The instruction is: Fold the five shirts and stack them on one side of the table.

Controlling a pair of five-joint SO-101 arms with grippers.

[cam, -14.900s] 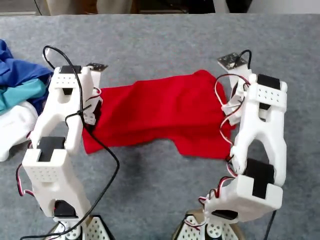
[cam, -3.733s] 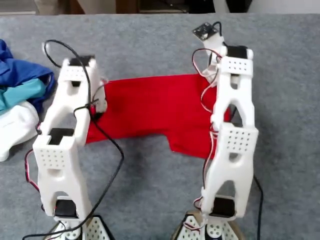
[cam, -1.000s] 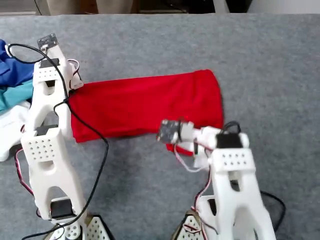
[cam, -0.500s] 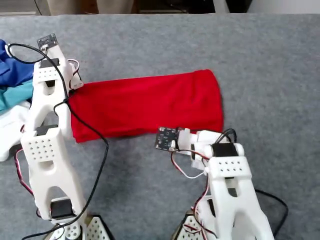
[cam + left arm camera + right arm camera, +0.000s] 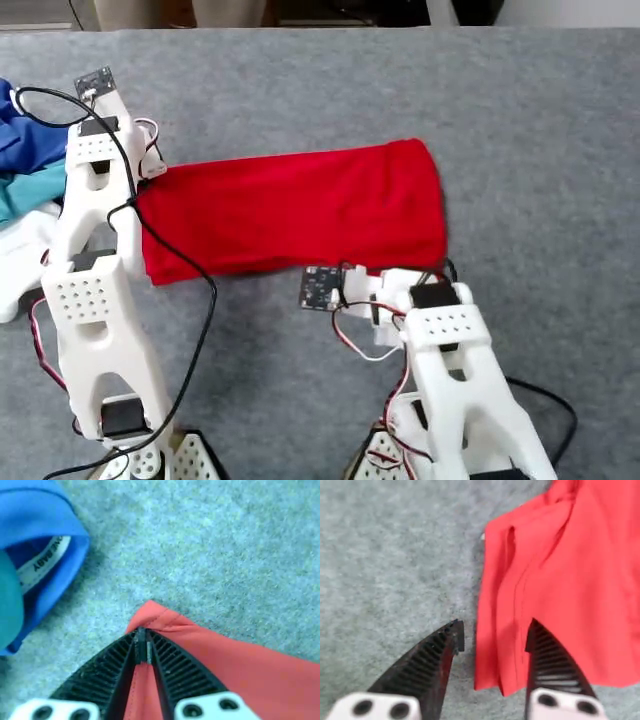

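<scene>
The red shirt (image 5: 300, 210) lies as a long folded strip across the middle of the grey table (image 5: 540, 120). My left gripper (image 5: 142, 647) is shut on the shirt's far left corner (image 5: 160, 622), beside the pile of other shirts; in the high view the left gripper (image 5: 148, 174) sits at the strip's left end. My right gripper (image 5: 495, 632) is open, pointing down over the shirt's near edge (image 5: 495, 645), with a folded hem of red cloth between its fingers. The right arm (image 5: 440, 325) stands at the near side, below the strip's right half.
A pile of other shirts lies at the table's left edge: blue (image 5: 35, 140), teal (image 5: 40, 190) and white (image 5: 25, 255). The blue shirt (image 5: 40, 540) is close to my left gripper. Bare grey table stretches on the right and far side.
The right arm has shifted left and drawn back along the shirt's near edge. The left arm and the shirt have stayed put over the last second.
</scene>
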